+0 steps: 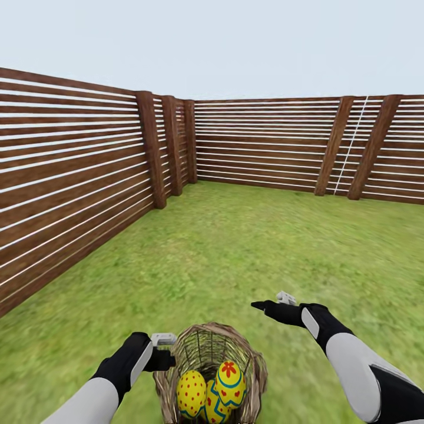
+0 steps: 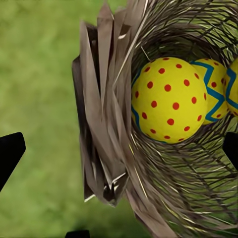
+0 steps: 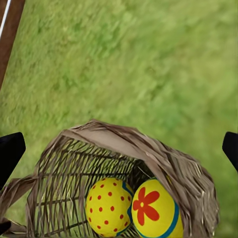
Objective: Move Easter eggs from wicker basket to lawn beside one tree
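The wicker basket [image 1: 206, 331] stands on the lawn [image 1: 235, 247] just in front of me. Three yellow Easter eggs lie in it: a red-dotted one [image 1: 191, 393], one with a red flower [image 1: 229, 376] and a blue-zigzag one [image 1: 214, 407] wedged between them. My left gripper [image 1: 166, 355] is open at the basket's left rim, and the left wrist view shows the rim between its fingers, with the dotted egg [image 2: 168, 99] just beyond. My right gripper [image 1: 268, 304] hovers open above and to the right of the basket [image 3: 124, 136]. The tree is out of view.
A brown horizontal-slat fence [image 1: 70, 176] runs along the left and across the back [image 1: 265, 144], meeting in a corner. Grass stretches from the basket to the fence.
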